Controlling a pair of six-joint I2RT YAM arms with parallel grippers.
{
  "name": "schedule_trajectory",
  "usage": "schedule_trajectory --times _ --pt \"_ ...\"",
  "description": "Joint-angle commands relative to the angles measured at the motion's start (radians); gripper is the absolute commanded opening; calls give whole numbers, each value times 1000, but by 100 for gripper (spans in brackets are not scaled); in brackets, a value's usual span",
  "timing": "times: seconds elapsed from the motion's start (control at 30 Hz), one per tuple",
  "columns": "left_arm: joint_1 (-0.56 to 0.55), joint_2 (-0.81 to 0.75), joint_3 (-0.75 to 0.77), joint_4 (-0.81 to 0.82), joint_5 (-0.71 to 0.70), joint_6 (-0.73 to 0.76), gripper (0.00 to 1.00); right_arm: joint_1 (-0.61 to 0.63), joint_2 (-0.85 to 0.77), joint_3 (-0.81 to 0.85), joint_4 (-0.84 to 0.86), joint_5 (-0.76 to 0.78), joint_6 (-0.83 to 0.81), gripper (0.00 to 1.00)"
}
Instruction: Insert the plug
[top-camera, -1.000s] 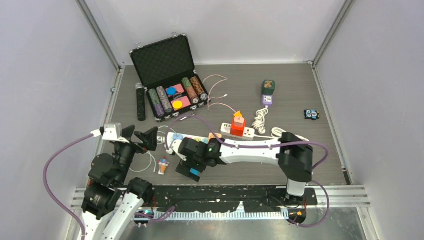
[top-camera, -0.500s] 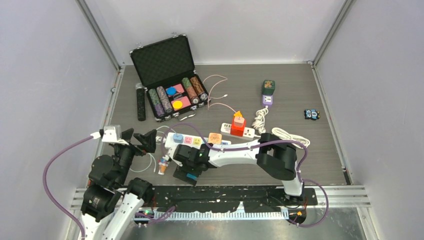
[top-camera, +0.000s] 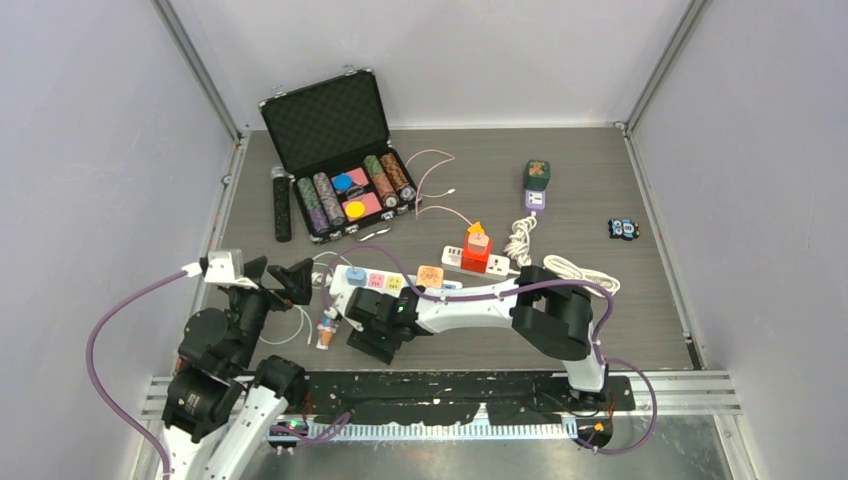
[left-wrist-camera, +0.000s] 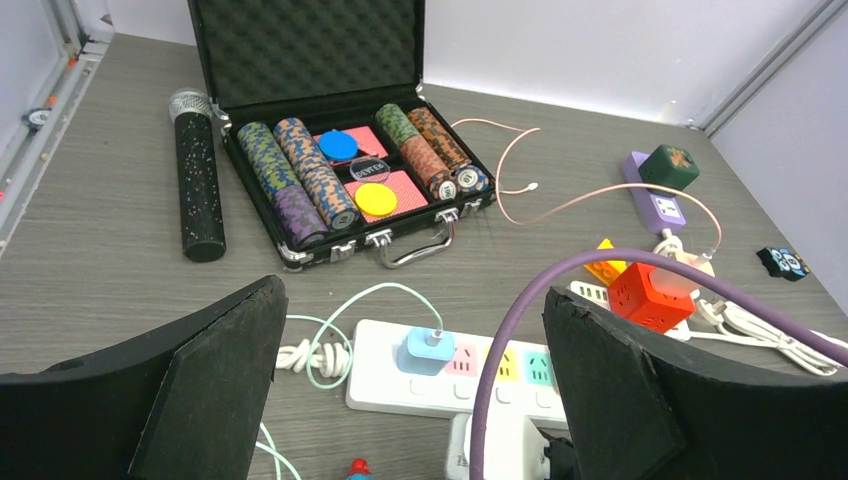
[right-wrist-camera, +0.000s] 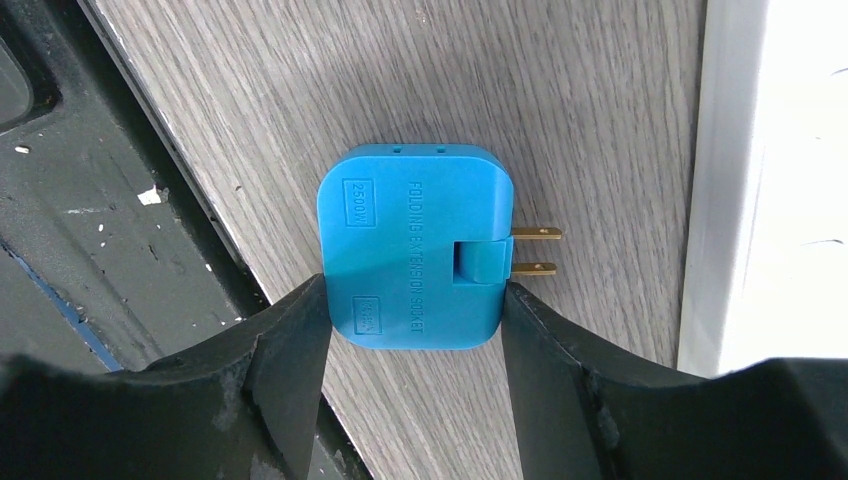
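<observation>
Right wrist view: half-closed right gripper (right-wrist-camera: 410, 305) pinches a square blue plastic plug (right-wrist-camera: 400, 240) lying flat on grey wood-grain table (right-wrist-camera: 560, 90), brass prongs (right-wrist-camera: 535, 250) toward a white power strip (right-wrist-camera: 770, 200). Grasping step, seemingly; next, lift and align prongs with a socket.

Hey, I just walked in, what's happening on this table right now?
The right gripper has its two fingers pressed against opposite sides of a flat blue square plug adapter with two brass prongs, near the front edge of the table. The long white power strip with pastel sockets lies beyond it, so the plug is not yet inserted. The left gripper hangs open nearby, holding nothing.
</observation>
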Motion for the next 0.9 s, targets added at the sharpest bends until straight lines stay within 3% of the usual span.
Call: schedule_trajectory --times 0.0,0.2,0.47,0.6,0.7,0.87 --pt "2 27 25 41 -2 17 100 -33 -59 34 -1 -13 4 51" --pt "2 52 34 107 0 27 100 -148 -209 77 -13 -223 -42 51" --pt "2 162 99 309 72 105 100 -294 -301 235 -83 -538 -53 51" --pt "2 235 179 399 159 221 100 -393 -314 313 -164 -809 -107 54" --pt "2 294 241 442 322 335 100 -468 -310 365 -256 -934 -151 55" --pt "2 337 236 481 746 632 100 -512 -353 348 -314 -1076 -195 58"
